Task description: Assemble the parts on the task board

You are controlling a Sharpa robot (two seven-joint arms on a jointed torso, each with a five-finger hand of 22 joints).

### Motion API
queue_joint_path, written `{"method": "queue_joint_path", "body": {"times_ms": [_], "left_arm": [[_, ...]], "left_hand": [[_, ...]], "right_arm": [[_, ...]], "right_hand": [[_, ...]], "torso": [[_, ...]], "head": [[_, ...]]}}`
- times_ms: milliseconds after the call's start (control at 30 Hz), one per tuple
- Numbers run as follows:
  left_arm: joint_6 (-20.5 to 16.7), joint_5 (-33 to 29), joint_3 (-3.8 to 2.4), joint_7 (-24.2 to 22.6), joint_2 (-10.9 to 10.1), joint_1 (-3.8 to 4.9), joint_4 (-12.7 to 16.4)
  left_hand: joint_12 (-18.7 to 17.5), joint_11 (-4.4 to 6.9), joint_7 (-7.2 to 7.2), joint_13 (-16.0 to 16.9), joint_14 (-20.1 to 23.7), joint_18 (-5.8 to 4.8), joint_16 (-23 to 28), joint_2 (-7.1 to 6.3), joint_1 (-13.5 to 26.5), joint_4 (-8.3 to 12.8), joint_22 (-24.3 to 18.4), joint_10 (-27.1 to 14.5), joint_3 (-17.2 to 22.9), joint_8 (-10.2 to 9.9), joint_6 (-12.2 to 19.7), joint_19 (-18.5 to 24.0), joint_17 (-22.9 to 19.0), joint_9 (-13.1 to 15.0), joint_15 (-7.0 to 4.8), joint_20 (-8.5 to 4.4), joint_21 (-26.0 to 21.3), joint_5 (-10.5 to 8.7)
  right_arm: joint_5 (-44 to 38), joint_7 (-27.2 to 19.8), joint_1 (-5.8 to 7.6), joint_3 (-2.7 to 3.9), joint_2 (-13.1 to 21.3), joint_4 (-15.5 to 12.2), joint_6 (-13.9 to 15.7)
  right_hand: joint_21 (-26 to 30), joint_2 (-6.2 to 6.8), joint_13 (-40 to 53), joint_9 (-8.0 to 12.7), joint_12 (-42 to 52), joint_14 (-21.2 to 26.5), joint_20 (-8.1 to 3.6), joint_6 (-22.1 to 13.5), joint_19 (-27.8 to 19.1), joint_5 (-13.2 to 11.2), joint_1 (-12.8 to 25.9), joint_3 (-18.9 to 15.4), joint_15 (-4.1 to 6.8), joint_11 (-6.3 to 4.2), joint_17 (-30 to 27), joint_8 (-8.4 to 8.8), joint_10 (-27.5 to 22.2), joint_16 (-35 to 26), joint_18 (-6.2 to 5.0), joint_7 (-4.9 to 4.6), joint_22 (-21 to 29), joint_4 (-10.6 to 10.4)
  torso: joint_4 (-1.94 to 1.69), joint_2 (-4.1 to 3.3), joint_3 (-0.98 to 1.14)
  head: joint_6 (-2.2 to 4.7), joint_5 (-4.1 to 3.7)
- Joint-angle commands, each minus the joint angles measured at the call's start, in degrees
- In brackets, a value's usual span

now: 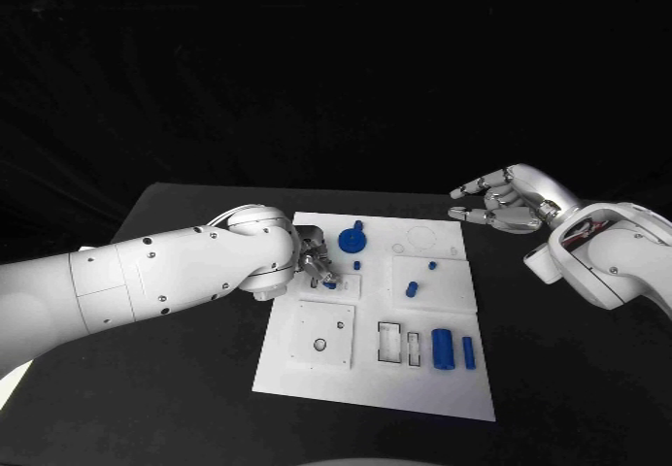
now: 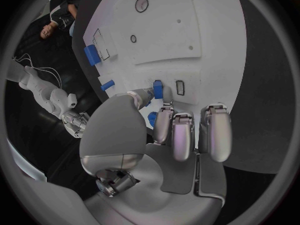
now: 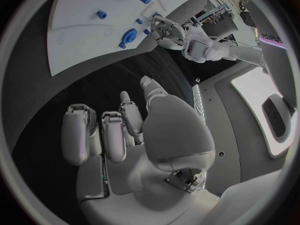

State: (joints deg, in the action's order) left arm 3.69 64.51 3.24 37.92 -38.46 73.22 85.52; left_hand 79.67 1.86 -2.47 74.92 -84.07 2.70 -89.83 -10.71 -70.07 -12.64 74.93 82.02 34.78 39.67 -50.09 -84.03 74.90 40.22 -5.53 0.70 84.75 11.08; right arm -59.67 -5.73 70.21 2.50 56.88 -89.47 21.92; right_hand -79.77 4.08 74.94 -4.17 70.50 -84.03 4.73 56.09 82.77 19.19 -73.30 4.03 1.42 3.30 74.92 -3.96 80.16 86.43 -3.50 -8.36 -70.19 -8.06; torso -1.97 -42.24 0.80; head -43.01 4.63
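Nearest the board's near edge, two blue parts lie beside empty slots. Toward the left edge, a small blue part is apparently pinched by the left hand over a small recess; misalignment could jam or drop it. Off the far-right corner, the right hand hovers unclenched, grasping nothing.

Head view: dim surround, upper half of frame near black; task board bright, evenly lit from above, no harsh glare; soft shadow under left arm at centre left. Wrist views: strong fisheye bending, dark vignette at circle rim; near fingers soft, slightly blurred; bright panel glares at right edge.
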Motion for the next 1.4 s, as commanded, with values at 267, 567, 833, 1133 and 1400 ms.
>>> {"method": "queue_joint_path", "body": {"times_ms": [267,567,833,1133,1400], "left_arm": [[2.25,-0.46,0.07,-0.02,0.29,-0.07,-0.39],[3.15,-0.48,0.07,-0.04,0.39,-0.07,-0.81],[3.22,-0.48,0.07,-0.05,0.54,-0.07,-1.08],[3.0,-0.48,0.07,-0.05,0.81,-0.07,-1.46],[3.06,-0.48,0.08,-0.05,1.4,-0.07,-2.19]], "left_hand": [[0.59,0.71,1.18,1.86,-5.93,-0.78,-0.17,-0.69,3.25,6.9,5.68,0.47,5.65,0.38,-1.49,-2.89,15.1,0.55,-0.2,-0.03,0.31,-0.1],[0.32,1.31,1.86,1.58,-5.93,-0.77,-0.17,-1.05,6.62,4.29,5.74,0.2,-0.47,0.55,-3.3,-2.87,15.1,1.11,-0.77,-0.6,0.27,-0.06],[0.36,1.41,1.99,1.66,-5.93,-0.78,-0.17,-0.7,6.9,3.69,5.81,0.25,-1.57,0.71,-3.64,-2.88,15.1,1.36,-0.84,-0.69,0.29,0.0],[0.54,1.56,2.15,1.92,-5.93,-0.8,-0.17,-0.63,7.61,2.41,5.95,0.44,-3.78,1.0,-3.95,-2.93,15.1,1.81,-0.99,-0.84,0.32,0.01],[0.63,1.64,2.24,2.05,-5.93,-0.82,-0.17,-0.41,8.02,1.39,6.05,0.54,-5.07,1.16,-4.07,-2.96,15.1,2.08,-1.06,-0.92,0.36,0.06]], "right_arm": [[-0.03,-0.59,-0.09,0.01,-0.06,0.01,-0.65],[-0.02,-0.52,-0.1,0.0,-0.03,-0.03,-0.72],[-0.02,-0.49,-0.11,0.0,-0.14,-0.04,-0.9],[-0.02,-0.46,-0.12,0.0,-0.14,-0.19,-0.93],[-0.02,-0.47,-0.12,0.0,-0.11,-0.39,-0.91]], "right_hand": [[0.33,0.02,2.1,-0.07,-0.24,-4.44,-0.05,0.25,-0.38,-0.18,-0.6,-0.41,-0.29,-0.04,9.13,-0.02,-0.44,-0.35,-0.52,0.05,0.17,0.09],[0.41,0.03,2.03,-0.07,-0.35,-4.42,-0.05,0.24,-0.43,-0.19,-0.6,-0.43,-0.28,-0.04,9.03,-0.01,-0.5,-0.43,-0.55,0.05,0.33,0.08],[0.4,0.07,2.01,-0.06,-0.37,-4.41,-0.06,0.21,-0.42,-0.2,-0.55,-0.48,-0.28,-0.04,9.02,0.0,-0.52,-0.44,-0.54,0.04,0.3,0.05],[0.4,0.07,2.01,-0.06,-0.37,-4.41,-0.06,0.21,-0.42,-0.2,-0.55,-0.48,-0.28,-0.04,9.02,0.0,-0.52,-0.44,-0.54,0.04,0.3,0.05],[0.4,0.07,2.01,-0.06,-0.37,-4.41,-0.06,0.21,-0.42,-0.2,-0.55,-0.48,-0.28,-0.04,9.02,0.0,-0.52,-0.44,-0.54,0.04,0.3,0.05]], "torso": [[0.01,0.02,-0.01],[0.01,0.03,-0.03],[0.02,0.02,-0.02],[0.01,-0.03,-0.01],[0.03,-0.02,-0.01]], "head": [[-0.35,0.01],[-0.46,-0.06],[-0.57,-0.06],[-0.61,-0.12],[-0.66,-0.24]]}}
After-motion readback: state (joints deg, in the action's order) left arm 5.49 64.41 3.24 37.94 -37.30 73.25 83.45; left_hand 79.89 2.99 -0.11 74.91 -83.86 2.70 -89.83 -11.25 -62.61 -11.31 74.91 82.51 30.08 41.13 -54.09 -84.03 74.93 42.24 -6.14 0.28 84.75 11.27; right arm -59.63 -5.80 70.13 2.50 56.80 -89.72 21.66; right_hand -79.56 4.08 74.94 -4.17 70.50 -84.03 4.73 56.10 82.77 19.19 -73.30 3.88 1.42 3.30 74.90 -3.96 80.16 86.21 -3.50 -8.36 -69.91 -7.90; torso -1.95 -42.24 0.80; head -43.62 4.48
